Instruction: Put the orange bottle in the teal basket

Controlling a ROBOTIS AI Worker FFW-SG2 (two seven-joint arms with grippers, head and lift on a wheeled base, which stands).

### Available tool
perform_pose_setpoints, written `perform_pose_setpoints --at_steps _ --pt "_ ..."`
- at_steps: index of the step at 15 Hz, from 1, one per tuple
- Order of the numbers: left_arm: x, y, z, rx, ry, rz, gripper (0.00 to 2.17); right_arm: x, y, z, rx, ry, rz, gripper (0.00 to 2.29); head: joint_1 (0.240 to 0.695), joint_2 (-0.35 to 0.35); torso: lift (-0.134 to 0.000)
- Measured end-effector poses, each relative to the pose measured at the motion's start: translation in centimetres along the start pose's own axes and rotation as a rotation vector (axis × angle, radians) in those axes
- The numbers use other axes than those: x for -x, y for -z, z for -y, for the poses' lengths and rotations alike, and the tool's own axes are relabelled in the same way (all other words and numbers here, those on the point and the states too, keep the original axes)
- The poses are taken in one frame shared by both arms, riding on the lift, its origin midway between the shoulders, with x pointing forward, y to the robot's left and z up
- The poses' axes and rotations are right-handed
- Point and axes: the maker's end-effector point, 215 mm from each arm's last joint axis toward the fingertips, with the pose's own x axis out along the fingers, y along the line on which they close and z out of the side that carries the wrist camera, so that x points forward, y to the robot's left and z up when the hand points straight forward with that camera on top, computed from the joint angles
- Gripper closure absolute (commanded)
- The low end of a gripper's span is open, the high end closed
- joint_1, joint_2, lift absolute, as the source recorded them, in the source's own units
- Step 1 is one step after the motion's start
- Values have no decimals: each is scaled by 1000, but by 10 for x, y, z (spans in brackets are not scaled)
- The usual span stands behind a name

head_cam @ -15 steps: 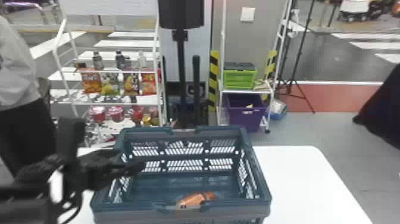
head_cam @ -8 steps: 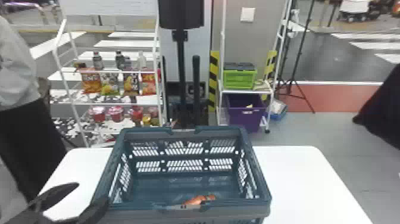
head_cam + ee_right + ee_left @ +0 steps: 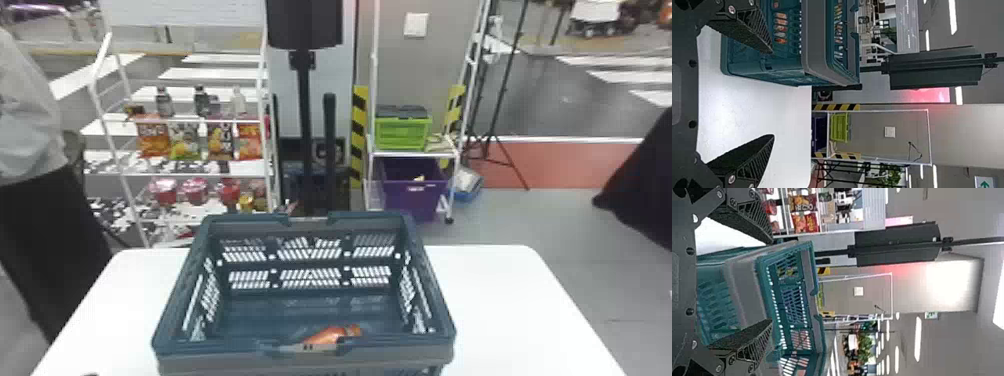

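White table (image 3: pixel 505 305) under teal basket (image 3: pixel 400 346), shelves (image 3: pixel 200 175) behind, grey floor (image 3: pixel 605 265), left end effector (image 3: pixel 90 374) spread, right end effector (image 3: pixel 773 94) spread

The left gripper (image 3: pixel 90 374) is black. The black right gripper (image 3: pixel 773 94) has ribbed, tapering fingers (image 3: pixel 744 154) and silver screws (image 3: pixel 732 9).

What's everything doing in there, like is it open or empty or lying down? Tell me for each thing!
Orange bottle: lying down inside the basket
Teal basket: upright, open on top, bottle in it
Left end effector: open, empty
Right end effector: open, empty
White table: holding up the basket
Purple bin: open on top
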Motion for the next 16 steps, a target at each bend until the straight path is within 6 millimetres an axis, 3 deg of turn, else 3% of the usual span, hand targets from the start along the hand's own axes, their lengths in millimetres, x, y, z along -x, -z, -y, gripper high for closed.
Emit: perform_pose_setpoints --at_steps 4,8,10,16 --pt "11 30 17 58 -138 40 201 -4 -3 -9 1 -31 9 127 499 0 0" --pt "10 47 42 94 -161 30 201 -6 -6 -17 3 -58 18 127 499 0 0" --pt "11 52 44 97 -165 16 201 -6 -7 -20 3 -67 22 127 499 0 0" --pt "23 38 47 95 -164 27 201 -4 -16 -22 0 -75 40 127 499 0 0"
